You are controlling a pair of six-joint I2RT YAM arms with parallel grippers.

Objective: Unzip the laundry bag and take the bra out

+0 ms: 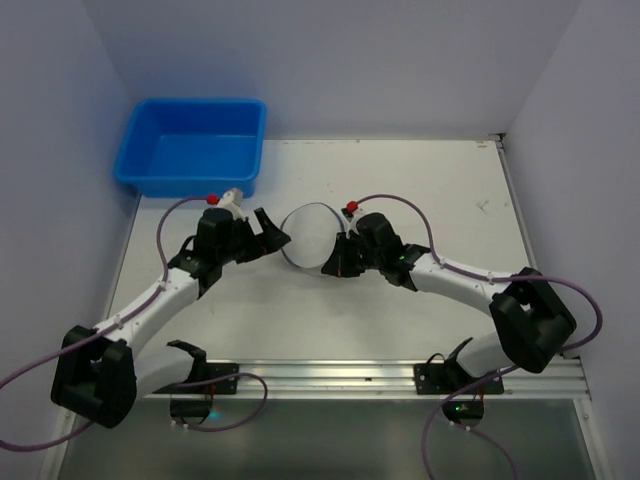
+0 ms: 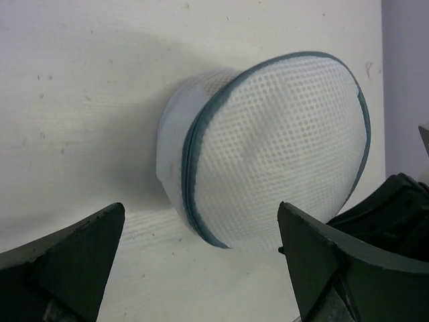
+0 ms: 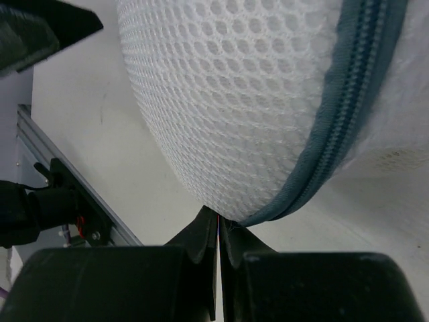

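left gripper (image 1: 272, 236) spread wide at 9 o'clock of the laundry bag (image 1: 310, 235), which stands on edge mid-table. right gripper (image 3: 218, 218) pressed together at its 5 o'clock rim. zipper (image 3: 348, 114) looks closed; unzipping and bra removal remain.

Up close, the laundry bag (image 3: 221, 87) fills most of the picture, its white honeycomb mesh bulging toward the camera. A dark teal zipper (image 3: 348, 114) runs from the top right and curves down along the rim to the bag's lowest edge. Right there the right gripper (image 3: 218, 221) has its two black fingers pressed flat together, tips touching the bag where the zipper ends; whether anything is pinched between them I can't tell. Below and to the left lies the white table (image 3: 87, 127), with a metal rail (image 3: 74, 181) crossing it diagonally and a black bracket (image 3: 40, 208) beside it. A dark wedge (image 3: 40, 27) juts in at the top left corner.
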